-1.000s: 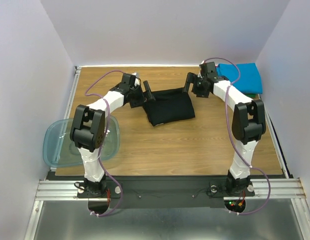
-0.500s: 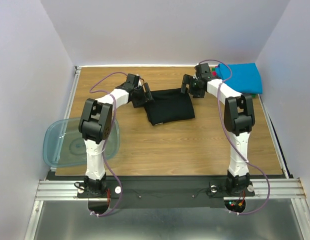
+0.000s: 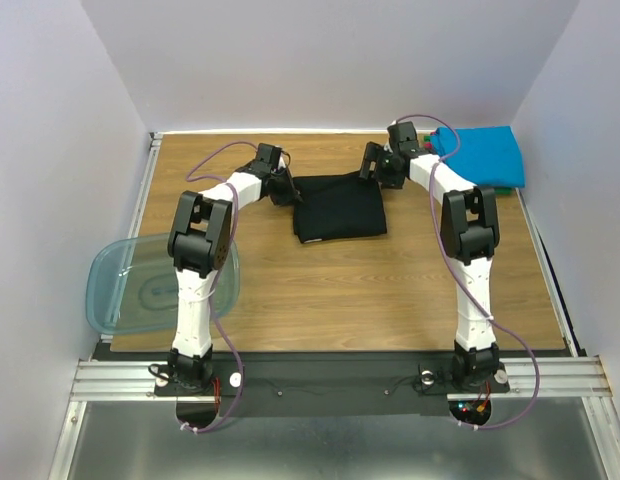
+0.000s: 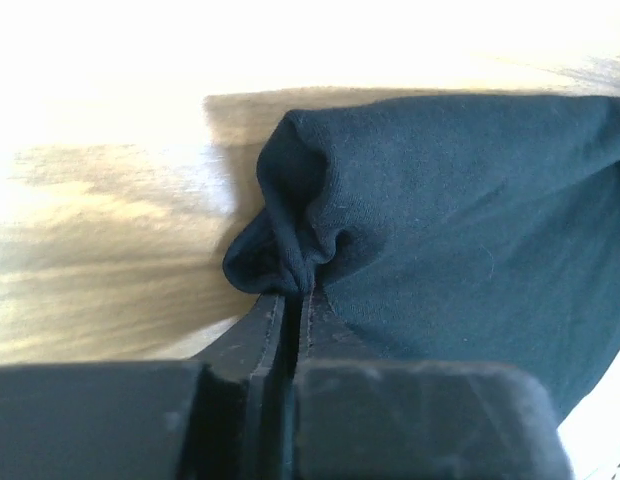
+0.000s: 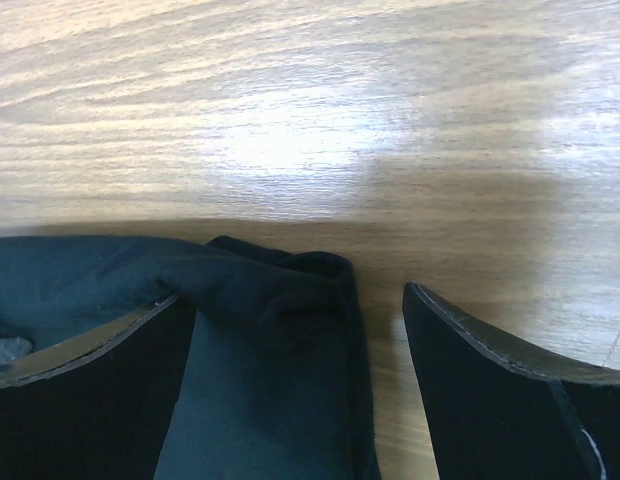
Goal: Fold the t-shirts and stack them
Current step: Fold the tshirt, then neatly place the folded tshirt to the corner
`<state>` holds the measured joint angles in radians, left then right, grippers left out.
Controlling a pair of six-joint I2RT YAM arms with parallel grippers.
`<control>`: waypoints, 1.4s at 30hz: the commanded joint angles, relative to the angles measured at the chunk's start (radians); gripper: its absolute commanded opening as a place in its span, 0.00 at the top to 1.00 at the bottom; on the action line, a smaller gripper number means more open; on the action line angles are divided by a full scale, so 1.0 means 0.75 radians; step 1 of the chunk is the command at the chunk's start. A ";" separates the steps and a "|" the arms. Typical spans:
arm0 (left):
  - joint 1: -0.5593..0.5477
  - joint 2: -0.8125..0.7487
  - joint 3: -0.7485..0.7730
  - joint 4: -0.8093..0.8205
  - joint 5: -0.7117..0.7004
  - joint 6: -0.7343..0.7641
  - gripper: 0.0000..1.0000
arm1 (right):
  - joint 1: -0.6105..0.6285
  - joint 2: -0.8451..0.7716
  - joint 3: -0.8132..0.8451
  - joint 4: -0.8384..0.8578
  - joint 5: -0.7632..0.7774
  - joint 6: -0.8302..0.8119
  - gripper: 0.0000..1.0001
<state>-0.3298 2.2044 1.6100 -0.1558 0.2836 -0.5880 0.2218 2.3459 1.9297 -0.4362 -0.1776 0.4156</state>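
Plain black cloth t-shirt (image 3: 338, 208) found folded, flat on wooden table (image 3: 390, 280), centre-far. Left gripper (image 4: 290, 300): jaws pinched on far-left corner. Right gripper (image 5: 295, 300): jaws spread astride far-right corner. Fold-laying step judged in hand. Next: left release required, then transfer towards folded bright blue t-shirt (image 3: 485, 155).

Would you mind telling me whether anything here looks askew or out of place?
The plastic tub juts past the table's left edge. The black t-shirt has its far-left corner bunched in the shut left gripper, while the right gripper stands open around the other far corner.
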 commanded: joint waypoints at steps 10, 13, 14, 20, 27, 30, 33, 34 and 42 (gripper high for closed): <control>-0.006 -0.166 -0.161 0.063 0.033 0.117 1.00 | 0.001 -0.162 -0.004 -0.003 -0.099 -0.084 0.00; -0.004 -0.172 -0.081 -0.056 0.027 0.158 0.57 | 0.001 -0.286 -0.069 -0.007 -0.015 -0.078 0.00; -0.004 -0.180 -0.042 -0.078 0.009 0.164 0.43 | 0.001 -0.313 -0.100 -0.007 -0.001 -0.078 0.00; -0.006 -0.356 -0.068 -0.109 0.002 0.173 0.02 | 0.001 -0.481 -0.339 -0.005 -0.027 -0.110 0.00; -0.010 -0.837 -0.534 0.007 -0.024 0.103 0.02 | 0.011 -0.530 -0.536 -0.005 0.004 -0.108 0.00; -0.016 -1.016 -0.761 0.036 -0.051 0.072 0.02 | 0.037 -0.502 -0.530 -0.003 0.006 -0.102 0.02; -0.025 -1.255 -0.931 0.038 -0.086 0.029 0.02 | 0.072 -0.453 -0.505 -0.001 0.022 -0.098 0.04; -0.027 -1.375 -1.037 0.034 -0.096 0.023 0.01 | 0.083 -0.438 -0.487 -0.001 0.028 -0.092 0.04; -0.029 -1.836 -1.326 -0.144 -0.212 -0.112 0.02 | 0.136 -0.279 -0.438 -0.003 0.228 -0.029 0.32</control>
<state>-0.3470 0.9333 0.6529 -0.2226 0.1902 -0.6170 0.3042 2.0972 1.5639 -0.4580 -0.1001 0.3695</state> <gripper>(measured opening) 0.985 0.724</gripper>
